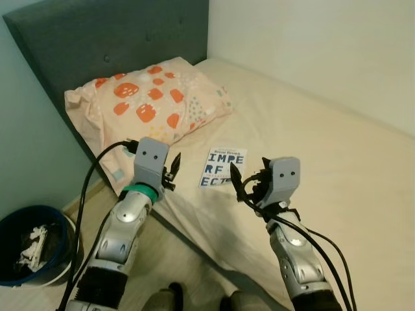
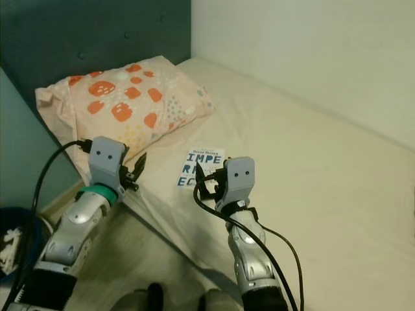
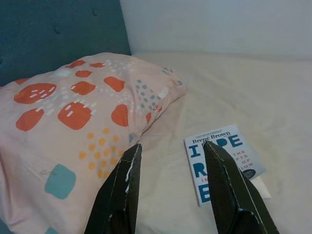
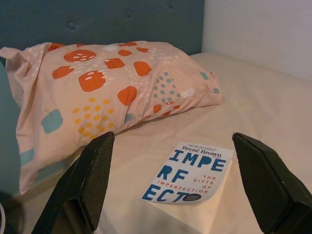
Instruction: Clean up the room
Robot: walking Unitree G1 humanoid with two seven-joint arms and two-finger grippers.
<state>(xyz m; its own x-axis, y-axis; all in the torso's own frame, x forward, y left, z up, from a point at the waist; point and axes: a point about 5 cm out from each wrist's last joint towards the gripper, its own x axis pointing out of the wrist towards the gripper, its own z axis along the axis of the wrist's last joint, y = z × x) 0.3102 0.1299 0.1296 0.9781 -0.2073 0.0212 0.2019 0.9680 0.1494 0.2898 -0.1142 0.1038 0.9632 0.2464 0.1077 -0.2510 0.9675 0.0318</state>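
Right gripper [image 1: 238, 179] hovers wide open just short of the white paperback book with blue lettering [image 4: 190, 173] lying flat on the cream bedsheet [image 1: 337, 162]. Left gripper [image 1: 174, 167] is open too. Dark blue round bin [image 1: 59, 243] on the floor holds white scraps [image 1: 31, 246].

Book [image 1: 222, 167] on bed [image 1: 337, 162], right of pillow [image 1: 146, 103].

- The left silver arm is raised forward; the left gripper [image 1: 173, 170] has its two long black fingers [image 3: 119, 195] slightly parted.
- The right silver arm is raised too; the right gripper [image 1: 238, 180] has its fingers [image 4: 83, 183] spread wide.
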